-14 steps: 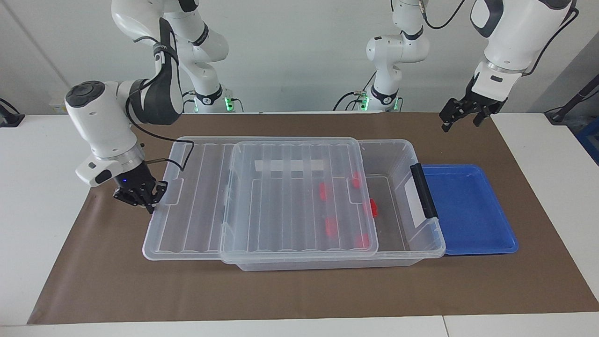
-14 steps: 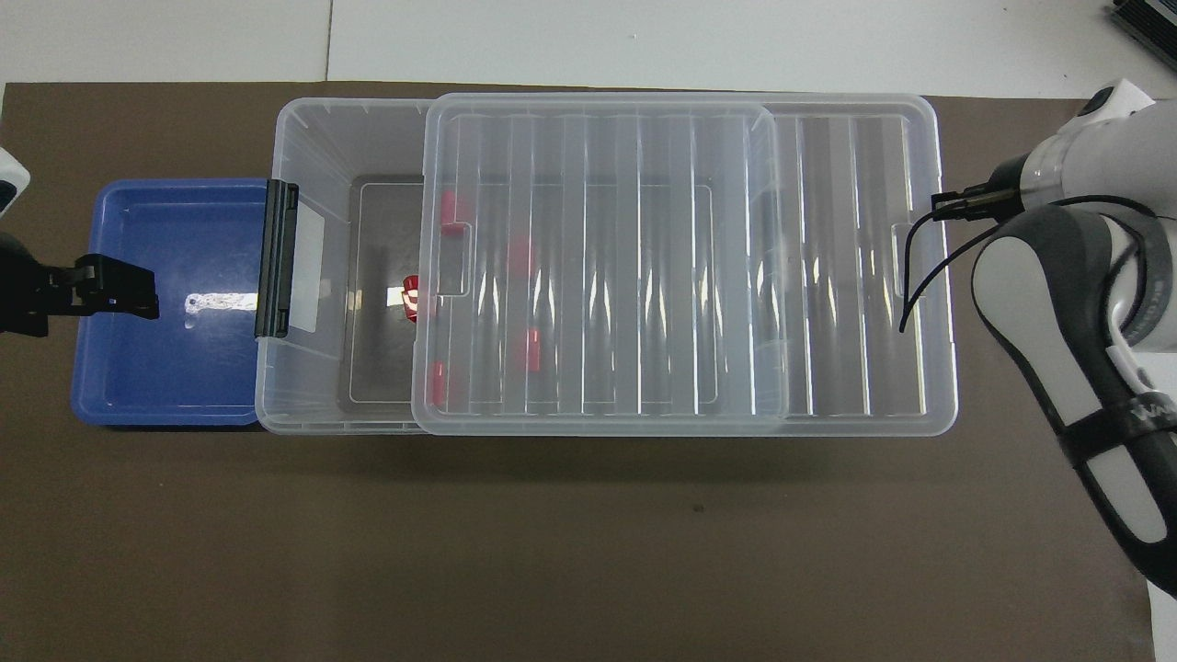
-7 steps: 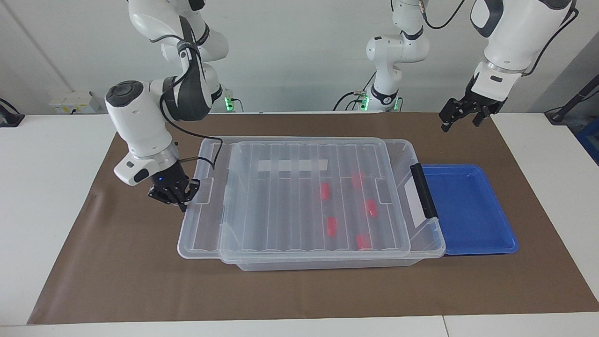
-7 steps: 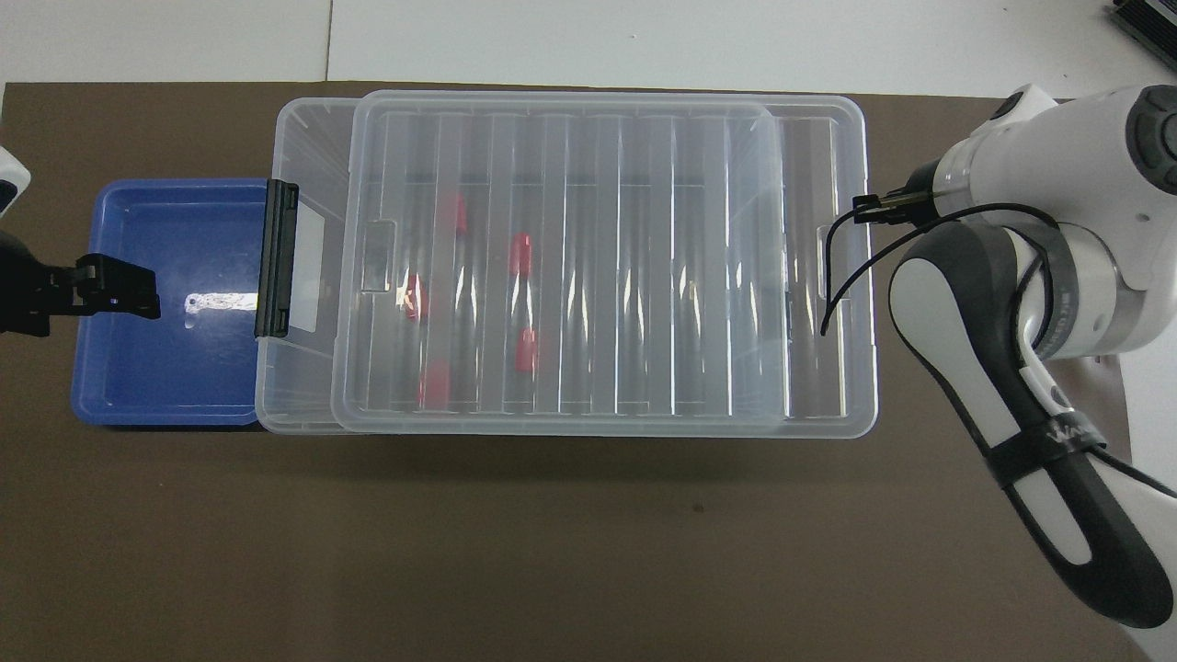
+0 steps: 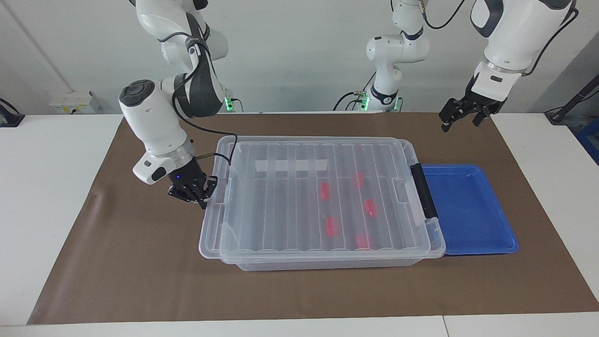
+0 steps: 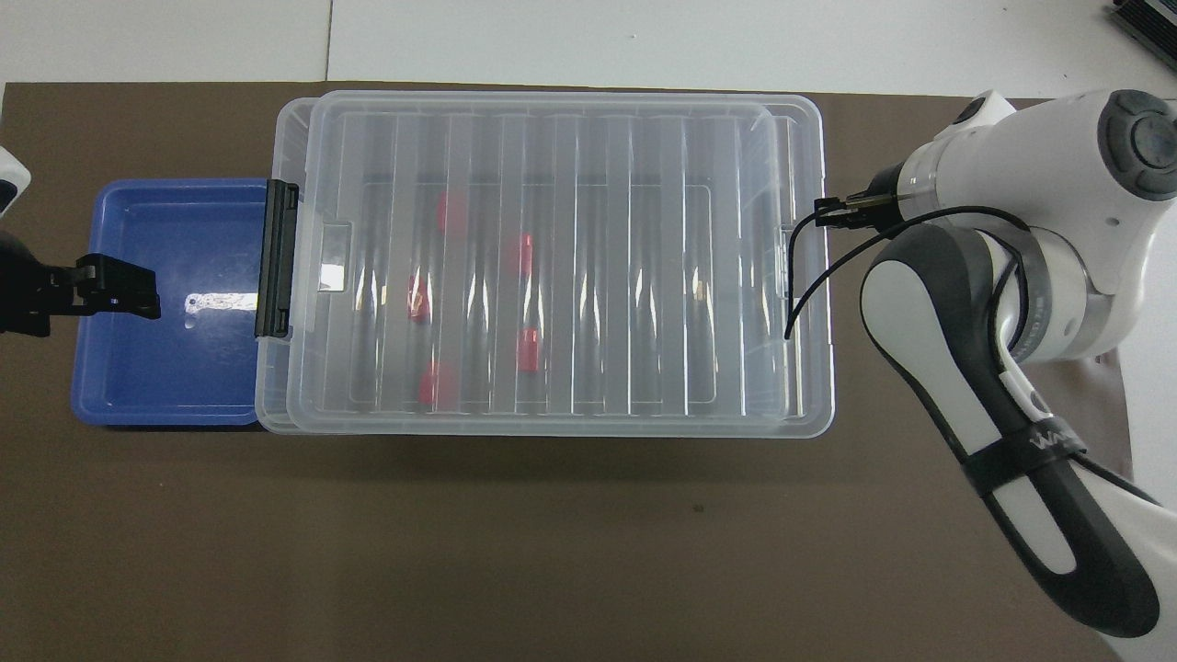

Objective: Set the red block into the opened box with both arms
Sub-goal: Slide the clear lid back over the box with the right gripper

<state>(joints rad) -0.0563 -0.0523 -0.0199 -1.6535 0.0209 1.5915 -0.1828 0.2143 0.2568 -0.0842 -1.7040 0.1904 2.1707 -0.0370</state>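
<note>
The clear box (image 5: 327, 263) (image 6: 268, 405) stands mid-table. Its ribbed lid (image 5: 290, 206) (image 6: 644, 230) lies almost fully over it, overhanging slightly at the right arm's end. Several red blocks, among them one red block (image 5: 324, 190) (image 6: 522, 255), lie inside and show through the lid. My right gripper (image 5: 200, 195) is shut and sits low against the lid's end edge; in the overhead view it shows just in front of the arm's wrist. My left gripper (image 5: 461, 122) (image 6: 138, 290) hangs open and holds nothing, up over the blue tray's end of the table.
A blue tray (image 5: 472, 210) (image 6: 165, 368) holding nothing butts against the box's end with the black latch (image 5: 423, 189) (image 6: 279, 257). A brown mat (image 5: 299, 290) covers the table under everything. The right arm's elbow and cable hang over the mat beside the box.
My right gripper has slid the lid along the box toward the left arm's end, covering the open part and the red blocks. The left arm has stayed where it was.
</note>
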